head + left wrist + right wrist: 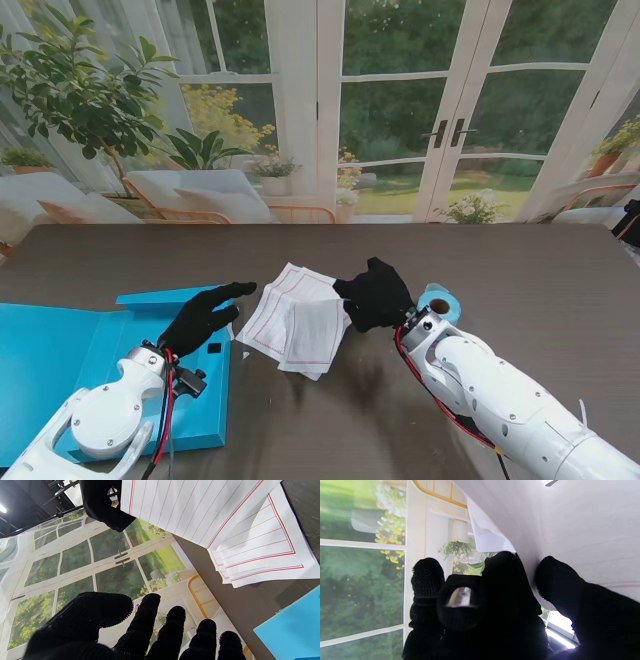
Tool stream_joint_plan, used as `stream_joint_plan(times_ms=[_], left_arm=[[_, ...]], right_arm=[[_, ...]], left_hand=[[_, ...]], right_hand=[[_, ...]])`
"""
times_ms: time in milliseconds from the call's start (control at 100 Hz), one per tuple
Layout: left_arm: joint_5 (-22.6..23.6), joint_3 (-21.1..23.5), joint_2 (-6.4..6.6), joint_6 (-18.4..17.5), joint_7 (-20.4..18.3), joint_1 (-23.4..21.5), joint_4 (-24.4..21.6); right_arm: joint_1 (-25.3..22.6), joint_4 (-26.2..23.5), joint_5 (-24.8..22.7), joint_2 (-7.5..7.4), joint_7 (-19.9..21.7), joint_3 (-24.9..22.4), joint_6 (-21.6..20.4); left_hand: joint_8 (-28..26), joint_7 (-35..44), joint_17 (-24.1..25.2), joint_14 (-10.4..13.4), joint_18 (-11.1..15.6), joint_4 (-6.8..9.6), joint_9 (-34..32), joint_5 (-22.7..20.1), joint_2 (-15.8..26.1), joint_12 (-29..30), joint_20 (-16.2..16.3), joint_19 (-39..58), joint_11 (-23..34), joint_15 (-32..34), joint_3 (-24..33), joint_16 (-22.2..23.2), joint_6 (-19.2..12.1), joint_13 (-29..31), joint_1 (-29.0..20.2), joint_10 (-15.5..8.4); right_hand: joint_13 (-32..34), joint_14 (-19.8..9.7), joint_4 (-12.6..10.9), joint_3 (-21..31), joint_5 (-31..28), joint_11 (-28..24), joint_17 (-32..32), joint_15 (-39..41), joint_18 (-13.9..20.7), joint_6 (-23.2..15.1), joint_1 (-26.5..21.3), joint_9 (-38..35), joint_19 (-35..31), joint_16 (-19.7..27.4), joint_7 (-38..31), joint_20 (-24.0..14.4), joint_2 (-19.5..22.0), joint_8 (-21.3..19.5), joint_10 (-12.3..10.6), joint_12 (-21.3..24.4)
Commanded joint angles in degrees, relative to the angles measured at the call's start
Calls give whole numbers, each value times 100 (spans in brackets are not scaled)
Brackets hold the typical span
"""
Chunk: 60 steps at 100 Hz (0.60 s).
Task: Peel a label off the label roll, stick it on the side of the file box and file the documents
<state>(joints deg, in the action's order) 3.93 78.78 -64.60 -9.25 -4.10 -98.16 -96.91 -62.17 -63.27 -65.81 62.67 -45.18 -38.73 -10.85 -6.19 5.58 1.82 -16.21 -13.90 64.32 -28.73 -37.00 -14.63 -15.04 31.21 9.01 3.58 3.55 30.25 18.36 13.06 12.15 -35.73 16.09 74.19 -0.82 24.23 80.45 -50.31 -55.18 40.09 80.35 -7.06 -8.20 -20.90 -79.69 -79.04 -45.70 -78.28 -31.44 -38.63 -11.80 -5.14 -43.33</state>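
Documents (298, 320) mid-frame, right edge pinched in my right hand (374, 293); left hand (203, 316) spread, empty over file box (60, 350) lower left. Filing step; next I carry sheets leftward into box.

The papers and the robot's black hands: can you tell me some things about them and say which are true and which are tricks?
1. The right hand pinches the papers. True.
2. The papers have green lines. False: red lines.
3. The left hand holds the label roll. False: it is open, holding nothing, over the blue file box.
4. The label roll lies beside the right wrist. True.
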Motion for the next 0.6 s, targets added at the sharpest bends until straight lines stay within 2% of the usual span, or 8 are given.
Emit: stream_joint_plan(times_ms=[0,350,450,570,590], left_arm=[[-21,-3,-24,55,-124,8,1],[-202,-62,-51,194,-151,224,185],[-273,-98,-49,284,-226,338,264],[-522,-157,-47,421,-404,500,364],[-576,-167,-46,451,-446,527,379]], right_arm=[[-41,-141,-47,-4,53,-64,-47],[-138,-495,-187,-31,60,-354,-145],[-195,-653,-243,-42,59,-488,-185],[-294,-904,-301,-50,105,-714,-236],[-309,-950,-309,-51,116,-754,-246]], left_hand=[[-33,-60,33,-7,252,-160,-9,24,238,42,-44,-131,-62,-47,-116,-49,10,-23,19,-9],[-30,-92,30,-159,84,-230,-3,109,251,15,20,-79,-47,-26,-188,-14,59,-16,89,134],[-27,-116,42,-242,-2,-327,4,183,290,-4,70,-47,-39,-24,-298,0,123,-20,188,173],[-37,-149,30,-339,-63,-481,49,323,279,-43,154,11,-30,-3,-443,37,357,-7,344,293],[-55,-147,37,-353,-74,-552,62,345,281,-76,211,38,-20,5,-457,65,388,-4,364,308]], right_hand=[[144,-392,117,713,-125,-176,2133,232,40,-134,113,-335,-288,-109,-266,-154,-191,-132,49,-125],[145,-418,120,698,-92,-189,2131,252,50,-152,94,-332,-276,-143,-281,-222,-171,-186,50,-143],[144,-430,120,700,-83,-191,2132,252,53,-151,93,-330,-275,-148,-283,-236,-171,-191,51,-148],[146,-447,121,701,-81,-194,2133,255,49,-159,89,-330,-273,-154,-284,-250,-174,-194,53,-153],[145,-442,120,703,-84,-195,2133,255,50,-160,86,-330,-273,-155,-285,-252,-175,-195,55,-154]])
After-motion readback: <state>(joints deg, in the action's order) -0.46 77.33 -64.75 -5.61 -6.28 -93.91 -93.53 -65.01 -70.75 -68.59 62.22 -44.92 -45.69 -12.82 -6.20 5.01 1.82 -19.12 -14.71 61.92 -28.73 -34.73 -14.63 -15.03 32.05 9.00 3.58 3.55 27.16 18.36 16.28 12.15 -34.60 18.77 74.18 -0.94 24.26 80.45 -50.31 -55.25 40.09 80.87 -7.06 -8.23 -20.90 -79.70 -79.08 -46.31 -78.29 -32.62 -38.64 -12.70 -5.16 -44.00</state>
